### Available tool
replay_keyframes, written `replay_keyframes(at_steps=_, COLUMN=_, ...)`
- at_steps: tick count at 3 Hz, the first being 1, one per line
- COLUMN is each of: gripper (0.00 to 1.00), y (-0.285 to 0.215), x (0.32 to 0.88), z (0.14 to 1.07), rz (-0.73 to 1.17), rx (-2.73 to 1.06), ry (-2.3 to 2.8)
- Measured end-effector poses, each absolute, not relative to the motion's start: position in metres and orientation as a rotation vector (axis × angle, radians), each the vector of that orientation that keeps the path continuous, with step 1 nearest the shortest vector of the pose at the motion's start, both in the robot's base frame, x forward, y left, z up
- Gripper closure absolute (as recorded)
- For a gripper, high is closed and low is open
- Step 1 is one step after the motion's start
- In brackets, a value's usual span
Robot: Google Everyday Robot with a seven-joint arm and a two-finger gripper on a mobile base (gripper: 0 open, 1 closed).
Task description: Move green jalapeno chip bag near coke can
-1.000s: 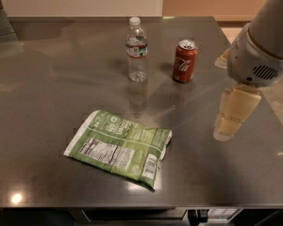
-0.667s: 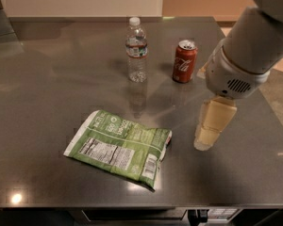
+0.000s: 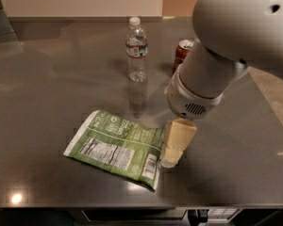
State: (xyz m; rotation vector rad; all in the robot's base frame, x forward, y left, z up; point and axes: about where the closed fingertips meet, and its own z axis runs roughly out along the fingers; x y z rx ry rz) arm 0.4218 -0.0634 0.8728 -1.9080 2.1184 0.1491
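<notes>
The green jalapeno chip bag [image 3: 119, 146] lies flat on the grey table [image 3: 47, 88], near the front edge, its white nutrition panel and barcode facing up. The red coke can [image 3: 182, 52] stands at the back, mostly hidden behind my white arm [image 3: 226, 41]. My gripper [image 3: 173, 150] hangs down from the arm with its cream-coloured tip at the bag's right edge, close above or on the table.
A clear plastic water bottle [image 3: 137, 50] stands upright left of the can, behind the bag. The table's front edge [image 3: 132, 205] runs just below the bag. The right table edge [image 3: 269, 107] borders a tan floor.
My arm and gripper have moved left and toward the front, from right of the can to the bag's right edge. The arm now covers most of the can. The bag, bottle and can have not moved.
</notes>
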Motion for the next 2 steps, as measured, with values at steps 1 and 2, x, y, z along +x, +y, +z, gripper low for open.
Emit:
replay_keyframes(at_steps=1, gripper=0.0, y=-0.043, x=0.414, z=0.859, rz=0.176, rx=-1.955, ry=2.086)
replay_keyframes(at_steps=2, gripper=0.0, y=-0.03, x=0.407, z=0.848, rz=0.188, rx=-1.996, ry=2.059)
